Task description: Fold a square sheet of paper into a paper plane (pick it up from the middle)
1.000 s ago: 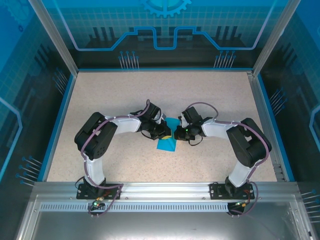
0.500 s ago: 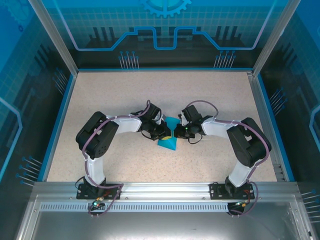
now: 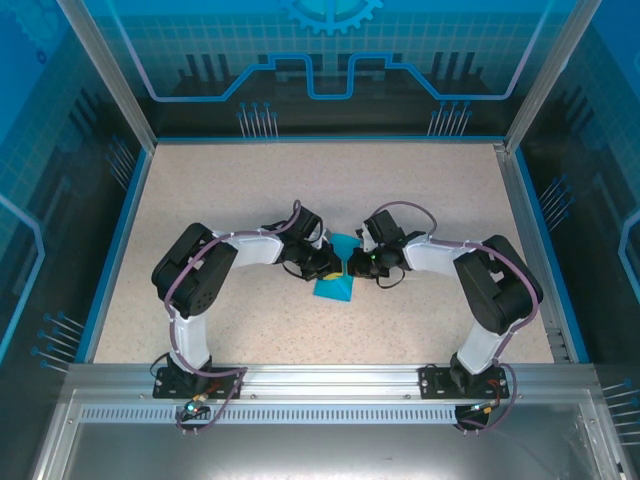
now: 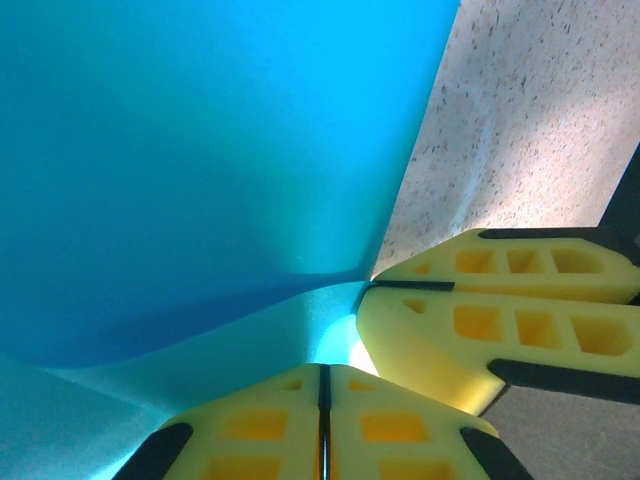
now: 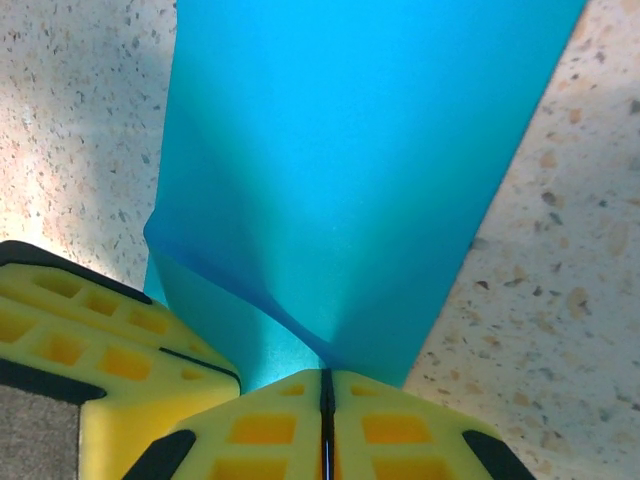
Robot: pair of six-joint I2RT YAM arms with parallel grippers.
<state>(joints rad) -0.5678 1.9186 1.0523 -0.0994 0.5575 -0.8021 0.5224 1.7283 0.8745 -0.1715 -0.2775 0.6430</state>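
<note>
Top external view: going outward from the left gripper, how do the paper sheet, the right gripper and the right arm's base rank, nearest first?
From the left gripper:
1. square sheet of paper, pinched in it at the table's middle.
2. right gripper, just to its right, shut on the same sheet.
3. right arm's base, at the near edge, far right.

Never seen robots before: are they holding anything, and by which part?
Yes, the paper. The left fingers and right fingers are each shut on its edge, right next to each other.

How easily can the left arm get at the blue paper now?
Probably yes: the left gripper looks shut on the turquoise paper, with the right gripper pinching it close alongside.
</note>
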